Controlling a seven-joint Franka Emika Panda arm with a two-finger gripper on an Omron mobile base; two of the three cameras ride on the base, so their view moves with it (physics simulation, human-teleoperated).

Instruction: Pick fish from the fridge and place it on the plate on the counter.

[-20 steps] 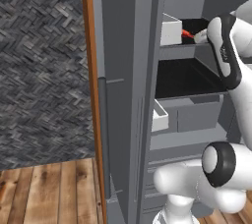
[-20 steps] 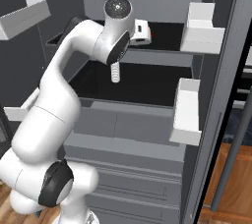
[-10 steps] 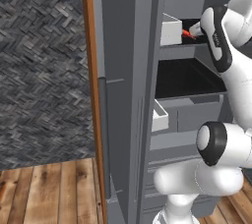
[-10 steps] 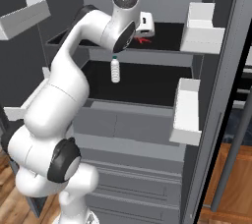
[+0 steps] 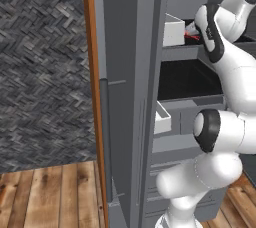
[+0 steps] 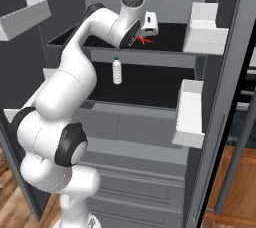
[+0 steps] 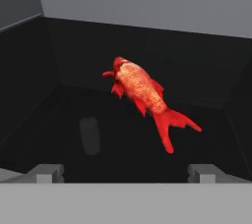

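Nearest the hand camera, the two small light grey fingertips (image 7: 47, 171) of the two-finger gripper (image 7: 124, 173) stand spread wide, holding nothing. Just beyond them the small slim red-orange fish (image 7: 143, 96) lies on the dark upper shelf of the tall plain grey fridge (image 6: 150, 27), head toward the back left, forked tail pointing toward the hand's right side. In the right base view the fish (image 6: 145, 40) peeks out just past the wrist. It looks light and fairly stiff, probably smooth and rounded, so it may slip; the thick scaled mid-body seems the best place to pinch, not the thin tail. Beyond the fish is the compartment's grey back wall (image 7: 147, 2). A small clear bottle (image 6: 117, 70) stands on the shelf below
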